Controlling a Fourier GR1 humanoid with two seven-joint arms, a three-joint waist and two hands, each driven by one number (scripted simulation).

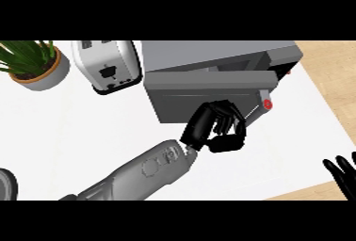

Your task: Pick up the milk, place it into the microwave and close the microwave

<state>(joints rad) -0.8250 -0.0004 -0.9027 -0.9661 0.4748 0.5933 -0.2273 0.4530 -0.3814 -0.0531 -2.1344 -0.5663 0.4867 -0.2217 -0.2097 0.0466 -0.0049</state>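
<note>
The milk cannot be seen; whether it sits inside the microwave (215,49) cannot be told, since the door (195,94) covers most of the opening and what shows behind it is dark. The microwave is a plain grey box at the back of the white counter (83,136). Its flat grey door stands swung out from the body. It carries a round red mark (267,105) at its right lower corner, where a thin rod slants down to the left.

The left hand (212,127) lies against the door's lower edge, its fingers curled inward with nothing visible between them. The right hand (342,176) rests at the view's lower right edge, fingers straight and spread.

Just left of the microwave stands a white toaster (108,63), and further left a potted plant (31,61).
</note>
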